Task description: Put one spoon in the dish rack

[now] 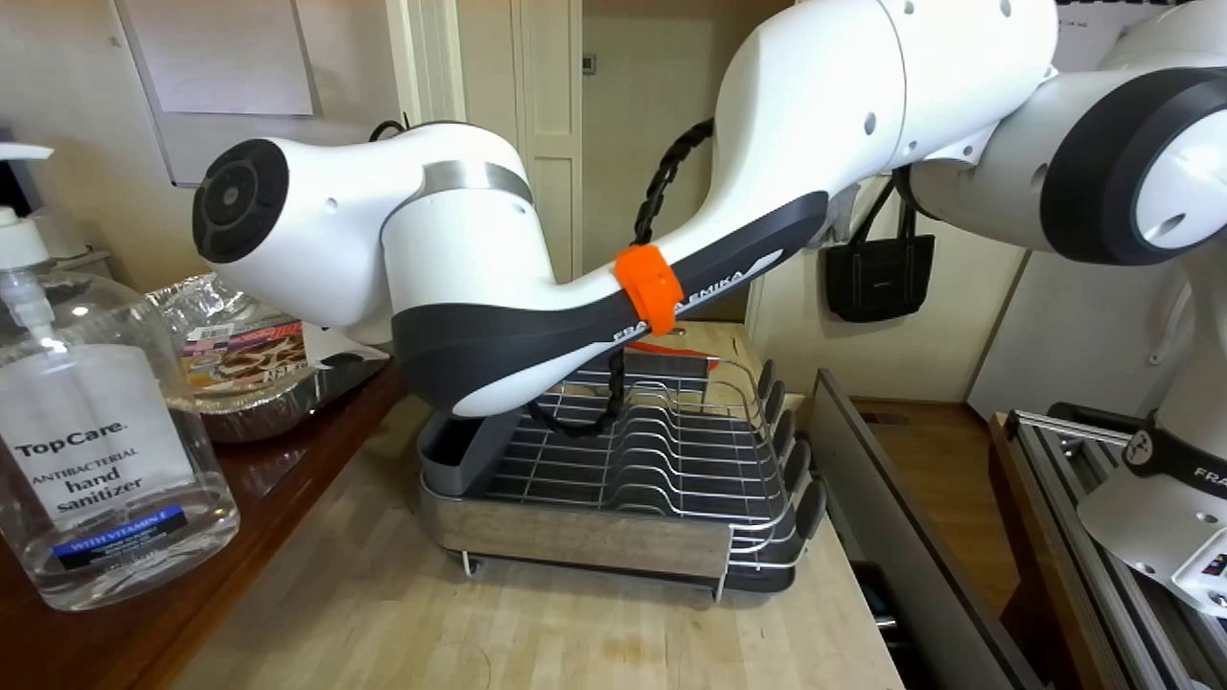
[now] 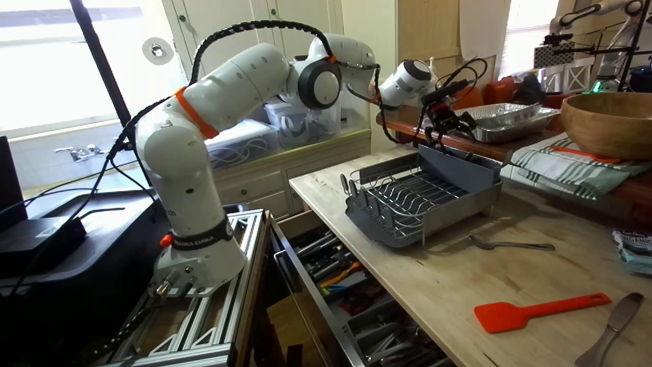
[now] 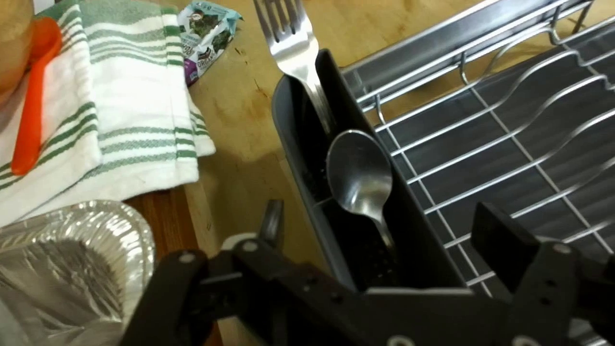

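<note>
A metal spoon (image 3: 359, 168) leans bowl-up in the narrow dark holder along the side of the dish rack (image 3: 485, 192); its handle end is lost in shadow. My gripper (image 3: 387, 230) stands open above that holder, its fingers wide apart on either side, touching nothing that I can make out. In an exterior view the gripper (image 2: 452, 138) hangs just over the rack's grey holder; elsewhere the arm hides it. Another spoon (image 2: 509, 245) lies on the wooden counter beside the rack. Both exterior views show the wire rack (image 1: 661, 450) in its dark tray.
A fork (image 3: 298, 53) stands in the same holder. Foil pans (image 2: 509, 122) and a striped towel (image 3: 134, 96) lie close by. A red spatula (image 2: 509, 316) and a knife (image 2: 611, 331) rest on the counter. An open drawer (image 2: 310, 300) runs along its edge.
</note>
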`<state>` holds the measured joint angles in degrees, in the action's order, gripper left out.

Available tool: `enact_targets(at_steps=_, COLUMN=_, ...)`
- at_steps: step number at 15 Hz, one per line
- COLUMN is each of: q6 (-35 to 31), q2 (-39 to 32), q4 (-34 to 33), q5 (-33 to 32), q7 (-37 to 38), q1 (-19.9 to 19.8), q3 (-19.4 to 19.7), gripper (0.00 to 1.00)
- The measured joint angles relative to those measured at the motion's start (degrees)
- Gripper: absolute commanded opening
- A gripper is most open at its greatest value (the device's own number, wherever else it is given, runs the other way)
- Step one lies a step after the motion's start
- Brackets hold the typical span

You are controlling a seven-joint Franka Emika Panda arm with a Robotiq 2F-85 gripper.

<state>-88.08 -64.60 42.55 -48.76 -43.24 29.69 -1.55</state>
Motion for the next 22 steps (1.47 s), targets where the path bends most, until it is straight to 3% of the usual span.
enact_targets(at_steps=11, q6=4.43, q2=1.48, q4=-3.56, q5=8.62, q7=17.02, q1=-0.54, q3=-1.19, gripper=1.00)
enact_targets(at_steps=22, q6=0.83, q2=8.51, q4=-2.88, q5=21.46, q7=37.57, q1=-6.61, q3=-6.34, gripper=1.00)
